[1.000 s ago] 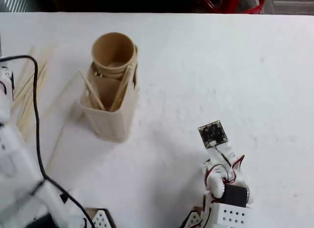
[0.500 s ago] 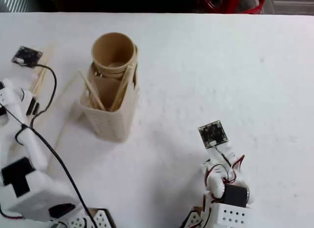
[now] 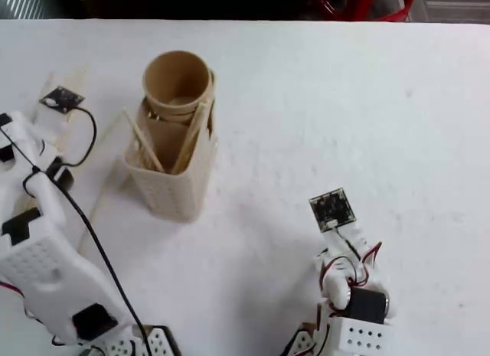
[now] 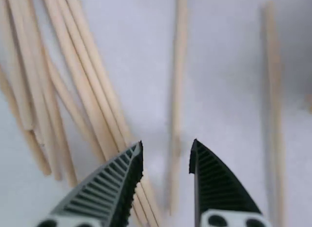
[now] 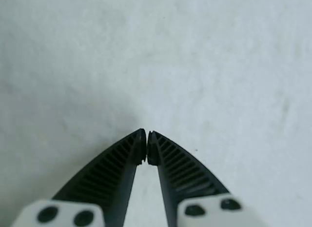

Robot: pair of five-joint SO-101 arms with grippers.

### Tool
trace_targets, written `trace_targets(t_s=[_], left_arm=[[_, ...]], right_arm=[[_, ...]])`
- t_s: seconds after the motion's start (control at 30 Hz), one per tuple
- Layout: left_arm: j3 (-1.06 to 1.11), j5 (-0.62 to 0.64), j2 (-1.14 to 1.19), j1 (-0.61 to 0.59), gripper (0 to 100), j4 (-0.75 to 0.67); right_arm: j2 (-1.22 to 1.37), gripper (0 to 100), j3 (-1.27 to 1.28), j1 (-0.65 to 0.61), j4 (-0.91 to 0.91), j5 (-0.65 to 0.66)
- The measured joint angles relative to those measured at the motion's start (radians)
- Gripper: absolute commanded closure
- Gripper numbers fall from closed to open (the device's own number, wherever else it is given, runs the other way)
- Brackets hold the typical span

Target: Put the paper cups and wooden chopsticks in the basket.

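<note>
A white basket (image 3: 176,184) stands left of centre with stacked brown paper cups (image 3: 178,82) and a few wooden chopsticks (image 3: 189,138) leaning in it. Several loose chopsticks (image 3: 76,92) lie on the table at the far left, mostly hidden by the left arm (image 3: 38,241). In the left wrist view my left gripper (image 4: 165,154) hangs open just above those chopsticks (image 4: 85,85), one single stick (image 4: 176,105) lying between its fingertips' line. My right gripper (image 5: 146,145) is shut on nothing over bare table; its arm (image 3: 348,287) rests at the lower right.
The white table (image 3: 344,103) stretches wide to the right of the basket. A black cable (image 3: 84,241) runs along the left arm. A single chopstick (image 3: 103,207) lies slanted beside the basket's left side. Dark floor and a red frame (image 3: 360,4) lie beyond the far edge.
The left arm has swung in from the left edge over the loose chopsticks and come down toward them. The right arm, basket and cups have not moved.
</note>
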Motion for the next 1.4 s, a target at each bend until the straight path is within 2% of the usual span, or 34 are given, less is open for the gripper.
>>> trace_targets(t_s=[0.17,0.33,0.43,0.57,0.63,0.9,1.13,1.3,1.4], left_arm=[[-0.032,0.000,0.046,0.049,83,0.000],[-0.032,0.000,0.048,0.103,92,0.000],[-0.034,0.000,0.083,0.124,93,0.002],[-0.054,0.002,0.127,0.132,94,0.003],[-0.054,0.002,0.135,0.133,98,0.005],[-0.087,0.020,0.092,0.126,98,0.078],[-0.032,0.100,-0.212,0.095,98,0.181],[0.186,0.161,-0.569,0.095,98,0.152],[0.350,0.230,-0.827,0.135,98,0.098]], right_arm=[[0.000,97.9,0.000,0.000,0.000,0.000],[0.000,97.9,0.000,0.000,0.000,0.000],[0.000,97.9,0.000,0.000,0.000,0.000],[0.000,97.9,0.000,0.000,0.000,0.000],[0.000,97.9,0.000,0.000,0.000,0.000],[0.000,97.9,0.000,0.000,0.000,0.000],[0.000,97.9,0.000,0.000,0.000,0.000],[0.000,97.9,0.000,0.000,0.000,0.000],[0.000,97.9,0.000,0.000,0.000,0.000]])
